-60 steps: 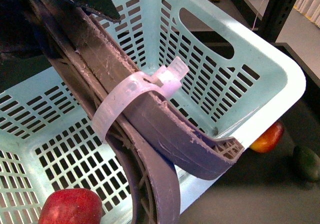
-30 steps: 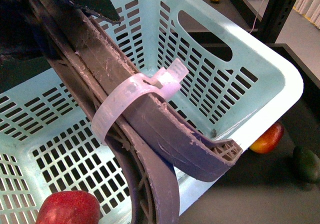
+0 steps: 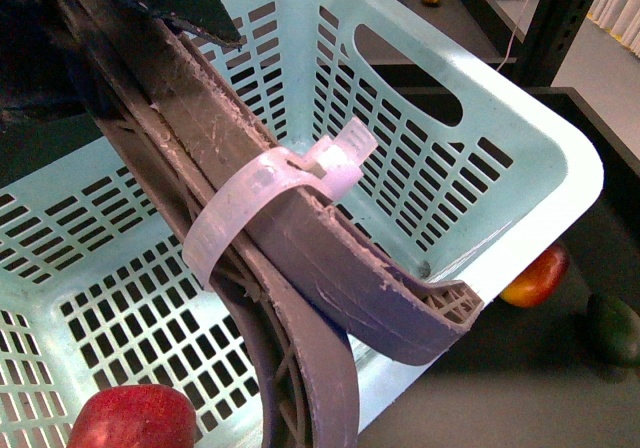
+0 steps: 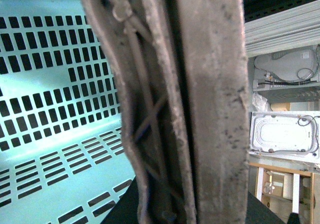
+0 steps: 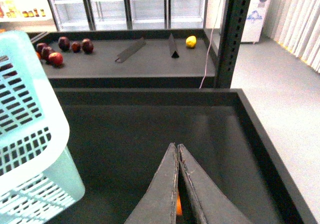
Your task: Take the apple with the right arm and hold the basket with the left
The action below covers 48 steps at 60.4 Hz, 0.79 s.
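Note:
The pale aqua basket (image 3: 520,183) fills the front view, and its slotted wall (image 4: 50,84) shows in the left wrist view. My left gripper (image 3: 390,358), brown and ribbed with a white zip tie (image 3: 270,203) round it, is shut on the basket's near wall; its fingers (image 4: 210,109) fill the left wrist view. The deep red apple (image 3: 130,418) lies inside the basket at the picture's lower left corner, partly cut off. My right gripper (image 5: 177,148) is shut and holds nothing, hanging over a dark tray beside the basket's corner (image 5: 30,134).
A red-and-yellow fruit (image 3: 535,276) and a dark green fruit (image 3: 612,328) lie on the dark tray right of the basket. A black post (image 5: 235,34) stands behind the tray. The far shelf holds several red fruits (image 5: 60,46) and a lemon (image 5: 190,41).
The basket's right corner has shifted slightly left in the front view, and the apple has slid a little left and down. My left gripper's hold looks the same.

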Tool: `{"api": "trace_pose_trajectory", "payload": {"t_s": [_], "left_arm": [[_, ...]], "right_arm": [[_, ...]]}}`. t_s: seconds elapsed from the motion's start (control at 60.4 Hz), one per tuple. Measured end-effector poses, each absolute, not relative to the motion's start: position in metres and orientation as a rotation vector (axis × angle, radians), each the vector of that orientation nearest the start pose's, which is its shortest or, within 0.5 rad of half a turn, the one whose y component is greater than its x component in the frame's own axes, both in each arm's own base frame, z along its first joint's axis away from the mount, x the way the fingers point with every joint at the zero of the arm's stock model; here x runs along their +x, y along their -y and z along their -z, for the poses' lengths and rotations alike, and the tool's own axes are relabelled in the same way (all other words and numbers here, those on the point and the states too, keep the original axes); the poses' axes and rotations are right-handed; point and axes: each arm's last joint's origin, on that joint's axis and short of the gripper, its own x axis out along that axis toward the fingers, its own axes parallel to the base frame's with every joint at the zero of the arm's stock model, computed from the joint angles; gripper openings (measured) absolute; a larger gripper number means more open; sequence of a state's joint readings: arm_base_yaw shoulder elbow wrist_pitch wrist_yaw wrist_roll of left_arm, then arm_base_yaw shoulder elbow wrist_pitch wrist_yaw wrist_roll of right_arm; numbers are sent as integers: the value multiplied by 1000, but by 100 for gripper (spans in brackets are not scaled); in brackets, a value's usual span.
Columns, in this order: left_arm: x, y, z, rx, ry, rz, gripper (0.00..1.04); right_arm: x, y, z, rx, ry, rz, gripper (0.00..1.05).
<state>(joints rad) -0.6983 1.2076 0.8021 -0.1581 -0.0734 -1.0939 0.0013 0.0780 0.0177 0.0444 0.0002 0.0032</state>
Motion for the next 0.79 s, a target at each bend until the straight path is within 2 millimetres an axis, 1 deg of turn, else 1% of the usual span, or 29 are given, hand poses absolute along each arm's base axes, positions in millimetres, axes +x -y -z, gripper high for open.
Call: {"api": "trace_pose_trajectory", "payload": {"t_s": [0.083,0.215,0.248,0.612,0.678,0.728,0.745,0.761,0.794], "left_arm": [[198,163,-257,-817,-790,250,16],[198,163,-257,-817,-790,249,16],[198,163,-257,-817,-790,249,16],[198,164,-257,-825,-772,240,16],[200,164,-257,-921,-653,156,16],[203,160,-256,-1027,-555,59,16],[204,160,-256,-1039,-544,49,16],[208,154,-257,-1095,-499,-1,16],[214,145,-257,-1157,-462,-52,16]], "right_arm": [[97,0,-169,3,11,0,2],[97,0,-169,3,12,1,2],[97,0,-169,3,12,1,4],[97,0,-169,3,13,1,62],[97,0,-169,3,13,1,71],[97,0,-169,3,13,-1,79],[97,0,-169,3,13,-2,81],[97,0,-169,3,13,-1,86],[97,0,-169,3,14,0,93]]}}
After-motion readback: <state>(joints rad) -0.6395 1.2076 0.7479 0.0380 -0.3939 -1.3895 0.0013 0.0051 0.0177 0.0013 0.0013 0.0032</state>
